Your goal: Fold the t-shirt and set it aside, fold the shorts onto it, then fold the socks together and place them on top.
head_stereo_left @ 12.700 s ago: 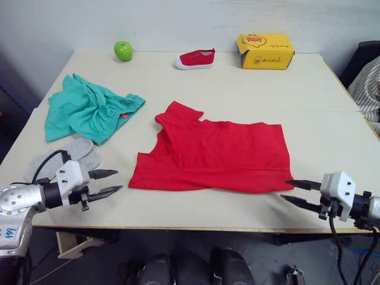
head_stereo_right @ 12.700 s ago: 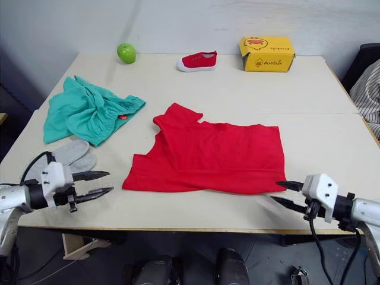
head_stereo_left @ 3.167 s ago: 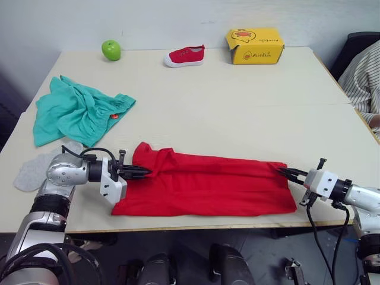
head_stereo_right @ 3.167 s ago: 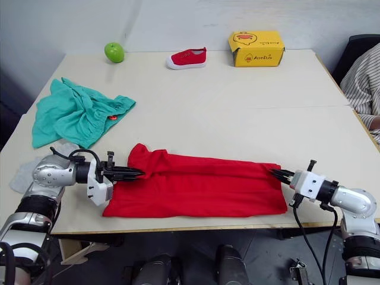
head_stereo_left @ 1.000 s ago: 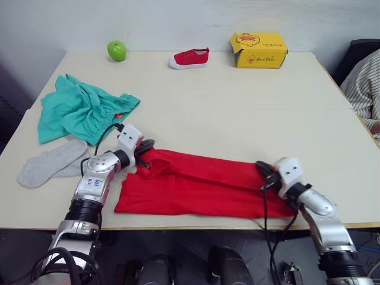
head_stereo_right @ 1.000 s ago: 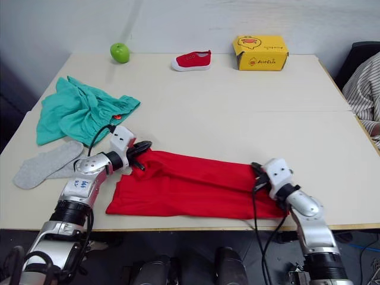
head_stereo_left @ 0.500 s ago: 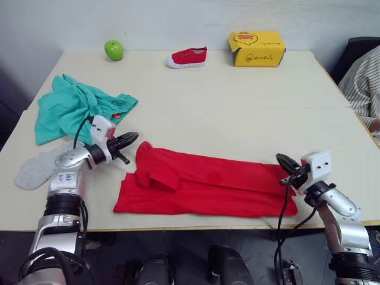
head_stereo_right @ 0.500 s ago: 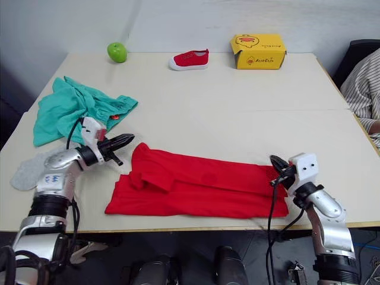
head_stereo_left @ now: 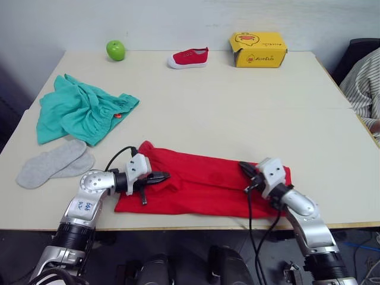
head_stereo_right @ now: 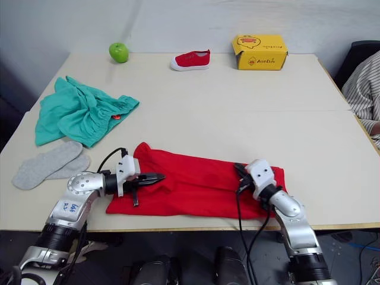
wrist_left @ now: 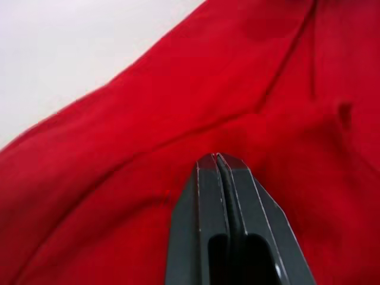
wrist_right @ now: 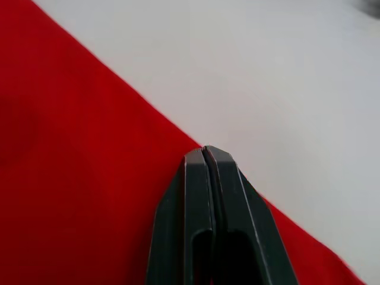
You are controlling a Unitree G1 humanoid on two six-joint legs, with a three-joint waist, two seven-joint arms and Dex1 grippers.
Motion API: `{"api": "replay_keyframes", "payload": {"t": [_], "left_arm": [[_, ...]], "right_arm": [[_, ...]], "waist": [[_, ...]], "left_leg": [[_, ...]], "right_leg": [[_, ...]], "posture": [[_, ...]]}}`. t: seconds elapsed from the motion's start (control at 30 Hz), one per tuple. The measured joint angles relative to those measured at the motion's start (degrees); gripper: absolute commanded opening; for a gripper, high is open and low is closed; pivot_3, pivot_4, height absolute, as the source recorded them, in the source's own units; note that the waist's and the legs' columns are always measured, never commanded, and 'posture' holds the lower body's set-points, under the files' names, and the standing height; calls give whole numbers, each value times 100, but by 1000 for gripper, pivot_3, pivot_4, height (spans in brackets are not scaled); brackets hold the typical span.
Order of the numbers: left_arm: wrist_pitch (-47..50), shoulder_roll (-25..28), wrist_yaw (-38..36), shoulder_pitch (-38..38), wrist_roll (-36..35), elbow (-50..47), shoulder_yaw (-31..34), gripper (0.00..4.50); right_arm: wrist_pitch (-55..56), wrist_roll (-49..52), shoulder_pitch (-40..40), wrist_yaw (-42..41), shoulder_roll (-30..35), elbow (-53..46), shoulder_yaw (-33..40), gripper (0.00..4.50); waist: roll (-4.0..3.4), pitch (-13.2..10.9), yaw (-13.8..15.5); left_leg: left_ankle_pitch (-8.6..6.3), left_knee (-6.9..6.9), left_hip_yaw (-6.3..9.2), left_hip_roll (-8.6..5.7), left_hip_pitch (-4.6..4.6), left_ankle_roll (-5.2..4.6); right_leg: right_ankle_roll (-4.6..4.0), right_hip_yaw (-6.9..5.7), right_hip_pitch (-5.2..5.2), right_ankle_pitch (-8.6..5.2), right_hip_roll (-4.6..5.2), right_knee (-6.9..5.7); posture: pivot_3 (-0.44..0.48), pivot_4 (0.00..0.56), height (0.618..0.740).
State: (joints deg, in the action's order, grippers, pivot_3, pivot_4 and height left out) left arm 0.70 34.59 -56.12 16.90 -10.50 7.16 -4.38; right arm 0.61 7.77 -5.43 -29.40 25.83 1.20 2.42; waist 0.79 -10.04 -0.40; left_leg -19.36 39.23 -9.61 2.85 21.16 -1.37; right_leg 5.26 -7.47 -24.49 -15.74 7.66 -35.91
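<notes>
Both grippers lie low over the t-shirt (head_stereo_left: 205,183), fingers pressed together with no cloth visibly pinched: the left gripper (head_stereo_left: 159,176) over its left end, the right gripper (head_stereo_left: 244,169) near its right end, close to the far edge. That red shirt lies as a long folded band near the table's (head_stereo_left: 237,107) front edge. To fold it well, each gripper likely needs to part its fingers and catch both layers at an end before lifting. Shorts (head_stereo_left: 80,113) and socks (head_stereo_left: 53,163) lie close together, to the left.
</notes>
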Motion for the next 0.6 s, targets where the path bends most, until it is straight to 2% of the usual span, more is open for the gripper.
{"api": "replay_keyframes", "payload": {"t": [0.23,0.43,0.57,0.6], "left_arm": [[-346,531,36,-114,-1,464,473,49],[-694,625,-405,305,-320,1503,834,49],[-457,674,-840,568,-750,1505,1052,49],[-248,704,-958,571,-890,1336,1084,214]], "right_arm": [[89,343,121,-209,562,682,899,0],[200,848,114,-948,897,1266,1345,0],[128,1374,56,-1447,926,1209,1557,0],[7,1531,62,-1586,929,1092,1598,168]], "waist": [[-11,10,-5],[-14,7,-6],[-16,7,-6],[-17,6,-6]], "left_leg": [[-3,0,-3,1,-11,-5],[-3,0,-5,1,-2,-5],[-3,0,-5,0,1,-6],[-3,-1,-4,1,2,-6]], "right_leg": [[-4,3,1,-2,5,12],[-4,-1,-3,-2,3,5],[-3,-1,-4,-2,2,-4],[-3,-1,-4,-2,1,-4]], "posture": [[0,150,740],[0,150,740],[0,150,740],[0,150,740]]}}
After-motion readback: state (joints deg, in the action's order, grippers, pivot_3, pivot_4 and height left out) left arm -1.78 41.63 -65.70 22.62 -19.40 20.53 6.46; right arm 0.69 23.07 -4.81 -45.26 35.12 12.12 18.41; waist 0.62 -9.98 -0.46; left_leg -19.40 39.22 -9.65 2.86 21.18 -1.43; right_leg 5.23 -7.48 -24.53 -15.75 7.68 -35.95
